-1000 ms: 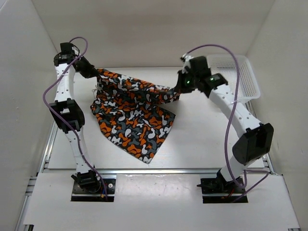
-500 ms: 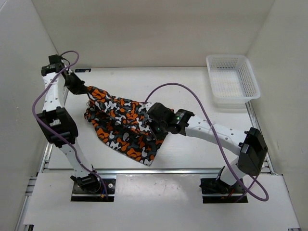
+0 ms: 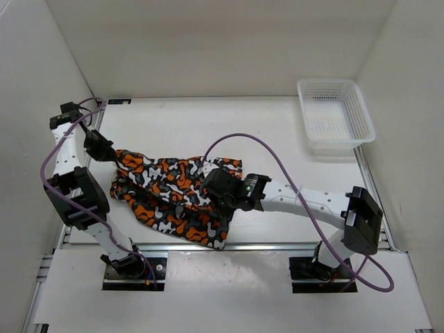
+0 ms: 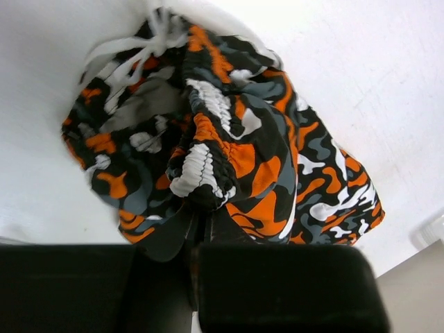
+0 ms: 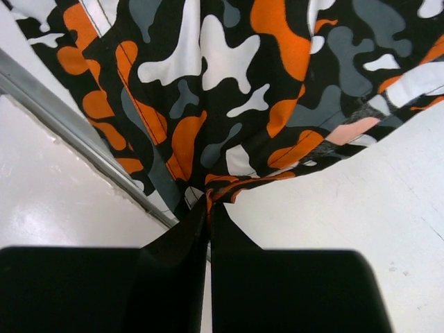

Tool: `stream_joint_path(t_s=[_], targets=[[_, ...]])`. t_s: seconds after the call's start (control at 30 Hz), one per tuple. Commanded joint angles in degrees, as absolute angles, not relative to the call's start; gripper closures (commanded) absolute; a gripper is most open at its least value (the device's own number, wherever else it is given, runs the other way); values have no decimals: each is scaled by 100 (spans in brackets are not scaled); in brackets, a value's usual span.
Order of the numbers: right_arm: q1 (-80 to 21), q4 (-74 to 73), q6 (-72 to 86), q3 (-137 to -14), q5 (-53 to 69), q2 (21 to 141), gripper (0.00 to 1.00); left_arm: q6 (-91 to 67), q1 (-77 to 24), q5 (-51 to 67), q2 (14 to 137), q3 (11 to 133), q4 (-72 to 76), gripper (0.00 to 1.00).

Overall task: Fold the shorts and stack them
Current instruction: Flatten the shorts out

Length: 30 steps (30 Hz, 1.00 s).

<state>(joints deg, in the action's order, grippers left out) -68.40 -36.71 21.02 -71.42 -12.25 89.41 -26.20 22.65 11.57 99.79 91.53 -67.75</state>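
From the top I see the shorts [image 3: 173, 198] bunched at the left front of the surface [image 3: 291, 132], between both arms. My left wrist view shows the left pincer [image 4: 201, 214] pinching the gathered waistband. My right wrist view shows the right pincer [image 5: 209, 208] pinching a fabric fold.

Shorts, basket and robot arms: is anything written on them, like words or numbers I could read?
None: no word, number, brand or sign can be read in any view.
The shorts show only orange, white, grey and black blotches.
The basket is plain white mesh.
The left arm and right arm show no readable label.
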Motion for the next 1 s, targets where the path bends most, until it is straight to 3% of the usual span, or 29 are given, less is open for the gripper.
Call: stream_joint_path(t_s=[0.0, 0.3, 0.6, 0.63, 0.7, 0.77, 0.8, 0.87, 0.9, 0.97], targets=[[-6620, -3630, 2163, -7146, -1669, 8728, 100, -2330, 2005, 1528, 9922, 9324, -6451, 90], [-4063, -3480, 1091, -7777, -1434, 8454, 100, -2391, 828, 1503, 10835, 10668, -6609, 90], [-2567, -3515, 747, -10316, -634, 10254, 100, -2619, 334, 1871, 12321, 13200, -7022, 89], [-2566, -3516, 695, -10466, -633, 10370, 100, -2619, 334, 1942, 12514, 13271, -7022, 62], [-2514, -3568, 694, -10827, -571, 10590, 100, -2619, 334, 2030, 12708, 13412, -6970, 26], [-2461, -3638, 624, -11134, -571, 10897, 100, -2671, 334, 2100, 12962, 13517, -6970, 2], [-2409, -3639, 624, -11231, -571, 11046, 100, -2672, 334, 2101, 12964, 13518, -6900, 0], [-2356, -3700, 624, -11346, -448, 11109, 100, -2733, 334, 2101, 12964, 13256, -6681, 5], [-2355, -3700, 624, -11416, -387, 11188, 100, -2794, 334, 2101, 12964, 13176, -6462, 35], [-2294, -3700, 624, -11478, -387, 11259, 100, -2795, 334, 1899, 13016, 13175, -6408, 73]])
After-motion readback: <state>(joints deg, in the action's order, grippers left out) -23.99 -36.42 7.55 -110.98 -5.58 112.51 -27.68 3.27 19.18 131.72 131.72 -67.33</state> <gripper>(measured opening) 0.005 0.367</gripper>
